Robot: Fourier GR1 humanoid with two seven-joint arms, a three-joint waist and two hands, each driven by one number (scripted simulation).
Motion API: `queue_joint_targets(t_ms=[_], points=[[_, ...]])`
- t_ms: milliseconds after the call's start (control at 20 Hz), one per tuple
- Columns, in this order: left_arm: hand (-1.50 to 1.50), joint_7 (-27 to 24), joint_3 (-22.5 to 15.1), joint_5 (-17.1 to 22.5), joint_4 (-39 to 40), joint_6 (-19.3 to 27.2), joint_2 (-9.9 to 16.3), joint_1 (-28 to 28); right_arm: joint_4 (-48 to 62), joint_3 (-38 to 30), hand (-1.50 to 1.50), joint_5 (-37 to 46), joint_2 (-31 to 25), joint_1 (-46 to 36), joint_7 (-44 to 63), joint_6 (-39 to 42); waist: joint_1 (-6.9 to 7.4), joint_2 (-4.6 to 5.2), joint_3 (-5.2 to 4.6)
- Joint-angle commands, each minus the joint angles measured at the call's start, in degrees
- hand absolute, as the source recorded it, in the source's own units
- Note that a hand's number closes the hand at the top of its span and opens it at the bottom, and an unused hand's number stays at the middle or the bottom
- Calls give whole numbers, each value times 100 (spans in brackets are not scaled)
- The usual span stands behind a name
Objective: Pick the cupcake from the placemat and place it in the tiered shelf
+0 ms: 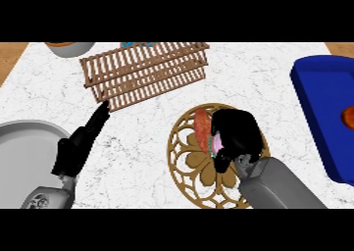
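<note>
Right hand (236, 133) curled over cupcake (205, 131) on placemat (188, 171); cupcake mostly hidden; left hand (79, 144) straight-fingered, nothing held, fingertips at shelf (144, 71) edge; red item (352, 117) seen in blue tray (328, 98).

Table (281, 54): white marble-patterned top with fine grey veining, evenly lit. Wooden surface (7, 59): tan brown, showing beyond the table's far left and far right corners.
</note>
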Motion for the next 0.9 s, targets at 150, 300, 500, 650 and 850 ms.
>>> queue_joint_targets(t_ms=[150, 300, 500, 650, 850], points=[[0, -6, 182, 48, 551, -49, 54, 436, -838, -501, 150, 154, -330, -643, -54, 190, 23, 42, -76], [0, 148, 151, 74, 187, -109, 114, 536, -1337, -906, 150, 74, -191, -862, 49, -47, 54, 24, -69], [0, 76, 101, 41, 310, -110, 14, 554, -1532, -1600, 150, -186, 5, -1534, 125, -165, 84, 46, -73], [0, -5, 185, -44, 531, -136, 76, 307, -1029, -1842, 150, -138, 184, -2180, 235, -120, 104, 71, -77], [0, -32, 175, -71, 562, -173, 53, 334, -384, -2288, 150, -229, 66, -2777, -22, -95, 122, 77, -75]])
